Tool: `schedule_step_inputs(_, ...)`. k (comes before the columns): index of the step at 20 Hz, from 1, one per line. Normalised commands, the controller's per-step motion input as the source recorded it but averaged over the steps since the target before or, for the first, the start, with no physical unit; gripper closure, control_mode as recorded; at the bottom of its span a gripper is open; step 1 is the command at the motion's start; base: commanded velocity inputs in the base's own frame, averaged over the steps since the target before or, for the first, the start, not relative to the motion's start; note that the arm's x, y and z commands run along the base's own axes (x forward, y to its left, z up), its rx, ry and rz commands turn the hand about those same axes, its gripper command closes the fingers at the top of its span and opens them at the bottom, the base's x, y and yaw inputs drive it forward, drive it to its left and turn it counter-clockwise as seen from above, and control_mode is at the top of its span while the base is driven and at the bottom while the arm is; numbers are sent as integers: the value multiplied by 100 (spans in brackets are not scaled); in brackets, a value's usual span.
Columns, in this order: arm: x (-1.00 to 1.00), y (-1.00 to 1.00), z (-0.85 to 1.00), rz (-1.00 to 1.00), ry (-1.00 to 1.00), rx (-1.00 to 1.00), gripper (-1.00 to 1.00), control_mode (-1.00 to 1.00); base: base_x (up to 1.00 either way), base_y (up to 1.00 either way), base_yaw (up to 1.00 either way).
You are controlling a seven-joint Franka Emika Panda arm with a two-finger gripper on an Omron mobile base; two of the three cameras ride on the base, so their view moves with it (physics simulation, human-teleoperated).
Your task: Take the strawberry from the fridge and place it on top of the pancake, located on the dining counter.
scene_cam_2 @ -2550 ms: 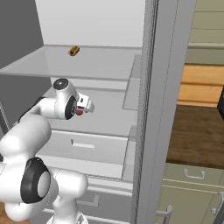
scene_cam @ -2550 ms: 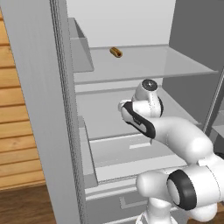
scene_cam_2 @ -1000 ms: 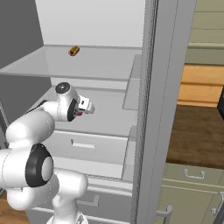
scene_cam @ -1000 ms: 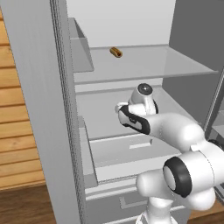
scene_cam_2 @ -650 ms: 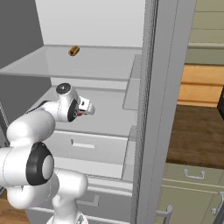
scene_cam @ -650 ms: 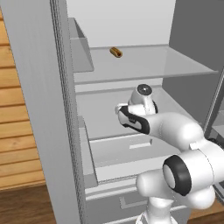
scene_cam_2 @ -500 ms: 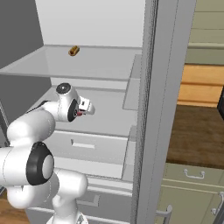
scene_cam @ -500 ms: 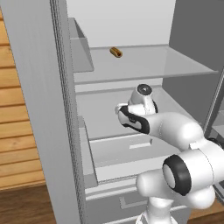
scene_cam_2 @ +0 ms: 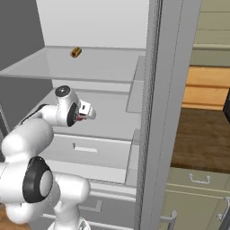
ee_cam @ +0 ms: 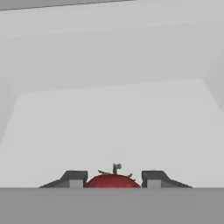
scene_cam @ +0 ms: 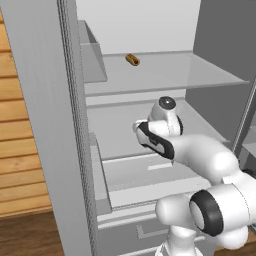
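Note:
The fridge (scene_cam: 45, 125) stands open, and my arm reaches in over its lower glass shelf (scene_cam_2: 112, 121). In the hand view the strawberry (ee_cam: 113, 180), dark red with a small green stem, sits between the two dark fingertips (ee_cam: 75, 178), which press against its sides. My gripper (ee_cam: 113, 181) is shut on it just above the shelf. From the right base view the gripper (scene_cam_2: 86, 112) points toward the fridge's back wall, with a bit of red strawberry (scene_cam_2: 80, 117) under it. The pancake is out of view. A dark-brown dining counter (scene_cam_2: 202, 134) lies to the right of the fridge.
A small brown-orange cylinder (scene_cam: 132, 60) lies on the upper glass shelf (scene_cam: 175, 75), also seen as the cylinder (scene_cam_2: 76, 52) from the right. Door bins (scene_cam: 92, 60) hang at the left. A drawer front (scene_cam_2: 90, 150) sits below the hand. The fridge's door edge (scene_cam_2: 155, 112) stands close on the right.
The jaws have closed in from wide open onto the strawberry. The arm and hand have hardly moved.

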Motion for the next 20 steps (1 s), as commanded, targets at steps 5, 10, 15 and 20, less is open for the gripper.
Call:
schedule_step_inputs(5,-85,-16,18,0,-2,0,100,-100,0,0,0)
schedule_step_inputs(10,-68,-6,75,0,0,0,100,-100,0,0,0)
schedule_step_inputs(15,-75,-1,79,0,0,-1,100,-100,0,0,0)
schedule_step_inputs(20,-87,-1,61,0,4,-5,100,-100,0,0,0)
